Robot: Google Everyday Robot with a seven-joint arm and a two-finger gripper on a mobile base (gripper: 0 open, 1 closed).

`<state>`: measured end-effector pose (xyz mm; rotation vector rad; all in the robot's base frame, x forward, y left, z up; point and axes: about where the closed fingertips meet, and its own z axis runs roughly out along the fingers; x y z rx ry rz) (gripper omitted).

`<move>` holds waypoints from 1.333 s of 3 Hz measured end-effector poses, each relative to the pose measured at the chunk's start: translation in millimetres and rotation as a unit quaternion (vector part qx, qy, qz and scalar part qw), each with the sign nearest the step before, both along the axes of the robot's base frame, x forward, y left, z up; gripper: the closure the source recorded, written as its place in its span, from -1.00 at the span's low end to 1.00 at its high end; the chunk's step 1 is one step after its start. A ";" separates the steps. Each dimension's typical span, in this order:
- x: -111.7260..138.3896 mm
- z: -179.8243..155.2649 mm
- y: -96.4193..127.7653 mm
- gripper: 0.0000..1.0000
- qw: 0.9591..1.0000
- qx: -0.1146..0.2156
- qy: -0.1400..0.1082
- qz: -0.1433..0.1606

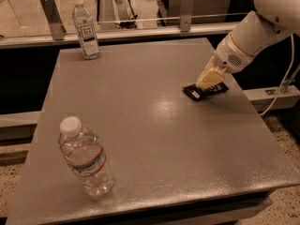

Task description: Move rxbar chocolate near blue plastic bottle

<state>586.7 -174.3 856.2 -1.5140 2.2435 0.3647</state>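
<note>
The rxbar chocolate (205, 91) is a flat black wrapper bar lying on the grey table (154, 139) near its right edge. My gripper (209, 80) hangs from the white arm (253, 36) at the right, directly over the bar's far edge, touching it or just above it. The blue plastic bottle (85, 28), slim with a white cap and a dark square label, stands upright at the table's far left corner, far from the bar.
A wider clear ribbed bottle (87, 159) with a red-and-white label band stands near the table's front left. A rail with metal posts (50, 9) runs behind the table. A white cable (281, 90) hangs at the right.
</note>
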 end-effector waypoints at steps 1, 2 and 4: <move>-2.2 12.0 5.3 0.31 1.000 0.006 -0.021 0.018; -0.6 11.6 10.9 -0.15 0.999 0.010 -0.030 0.034; 17.1 -18.3 -1.1 -1.00 0.999 0.001 -0.022 0.045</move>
